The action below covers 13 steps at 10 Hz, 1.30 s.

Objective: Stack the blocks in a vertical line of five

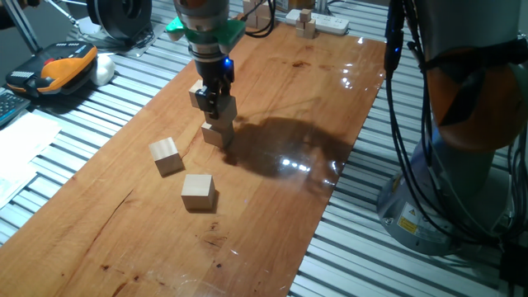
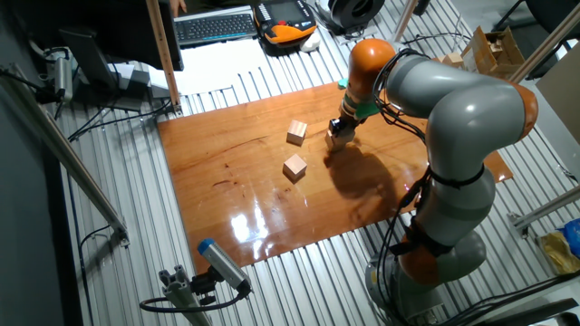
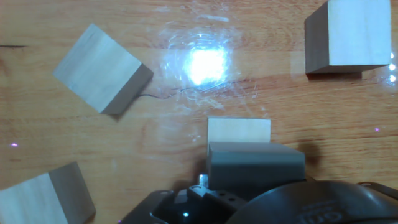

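Presumably light and rigid, the pale wooden cube sits clamped by opposite flat faces in the tool.

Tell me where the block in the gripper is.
In one fixed view, the held block sits in the gripper directly atop a base block, right of two loose blocks.

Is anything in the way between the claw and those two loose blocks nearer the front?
Nothing visible. Only bare table lies between the claw and the left block or the front block.
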Tool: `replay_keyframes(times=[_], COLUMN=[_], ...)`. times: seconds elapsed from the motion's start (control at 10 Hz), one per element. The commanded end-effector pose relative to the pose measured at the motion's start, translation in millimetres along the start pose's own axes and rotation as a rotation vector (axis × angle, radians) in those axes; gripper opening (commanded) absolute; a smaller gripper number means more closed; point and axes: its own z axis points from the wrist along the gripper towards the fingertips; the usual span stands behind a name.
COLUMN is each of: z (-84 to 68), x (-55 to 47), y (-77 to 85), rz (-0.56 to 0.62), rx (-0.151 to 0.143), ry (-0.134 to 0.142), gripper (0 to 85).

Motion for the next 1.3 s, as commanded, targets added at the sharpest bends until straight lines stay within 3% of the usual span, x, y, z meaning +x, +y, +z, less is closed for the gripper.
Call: replay_keyframes(times=[0.0,0.2,0.5,0.6,0.8,1.2], z=[0.0,0.0,0.0,0.0,0.0,0.0], x=[0.1,0.1,0.1,0.1,0.1,0.1], y=[0.3,0.3,0.3,0.3,0.3,0.3], rz=[-0.006,-0.032,-0.039,-0.035,-0.029,-0.006], rx=[0.002,0.027,0.035,0.025,0.011,0.007], ry=[0.005,0.010,-0.004,-0.011,0.004,0.004], gripper=[34.0,34.0,34.0,34.0,34.0,34.0])
